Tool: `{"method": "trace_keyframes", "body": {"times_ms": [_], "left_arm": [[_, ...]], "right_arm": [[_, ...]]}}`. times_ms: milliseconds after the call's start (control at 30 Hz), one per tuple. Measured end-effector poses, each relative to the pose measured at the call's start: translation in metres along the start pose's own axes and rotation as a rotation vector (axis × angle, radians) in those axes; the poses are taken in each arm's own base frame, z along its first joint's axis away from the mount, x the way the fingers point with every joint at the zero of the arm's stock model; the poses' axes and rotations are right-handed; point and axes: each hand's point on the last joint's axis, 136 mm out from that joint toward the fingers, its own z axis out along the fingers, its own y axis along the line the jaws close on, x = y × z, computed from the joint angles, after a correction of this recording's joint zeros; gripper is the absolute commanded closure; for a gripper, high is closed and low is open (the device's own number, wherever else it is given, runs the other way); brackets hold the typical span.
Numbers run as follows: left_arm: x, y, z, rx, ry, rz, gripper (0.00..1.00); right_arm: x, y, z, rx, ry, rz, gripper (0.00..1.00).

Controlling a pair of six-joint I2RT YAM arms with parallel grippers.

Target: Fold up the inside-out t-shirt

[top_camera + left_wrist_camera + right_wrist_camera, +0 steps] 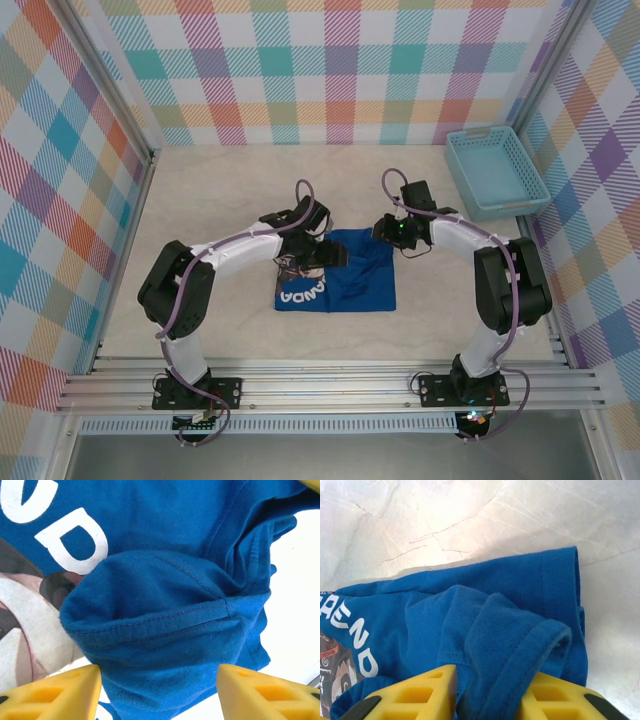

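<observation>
Shirt: t-shirt point(350, 285) bunched at centre of table point(200, 190), print on its left.
Right gripper point(492, 680): my jaws are closing on a fold at its far right.
Left gripper point(159, 675): jaws apart, straddling the hem; I should grip it before we lift together.

Pale marbled table point(220, 190) carrying a blue t-shirt point(355, 285) and a basket point(495, 172).
The table top is cream with faint veins and fine crack-like lines, and most of it is bare. The royal-blue t-shirt lies around the middle, slightly towards the near side. It is bunched and rumpled along its far edge and flatter at its near edge. White lettering and a printed picture show on its left part. The light-blue lattice basket sits in the far right corner, well apart from the t-shirt.
</observation>
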Motion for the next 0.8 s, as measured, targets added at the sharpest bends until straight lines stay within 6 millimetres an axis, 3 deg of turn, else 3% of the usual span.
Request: {"method": "trace_keyframes", "body": {"times_ms": [267, 533, 800], "left_arm": [[0.006, 0.011, 0.005, -0.037, 0.005, -0.004, 0.29], [0.008, -0.006, 0.009, 0.022, 0.001, 0.031, 0.40], [0.020, -0.034, 0.013, 0.084, 0.012, 0.111, 0.58]], "right_arm": [[-0.007, 0.005, -0.002, -0.009, -0.014, -0.011, 0.73], [-0.005, 0.001, 0.001, 0.010, 0.003, -0.014, 0.80], [-0.023, 0.004, 0.005, 0.045, -0.002, -0.061, 0.85]]}}
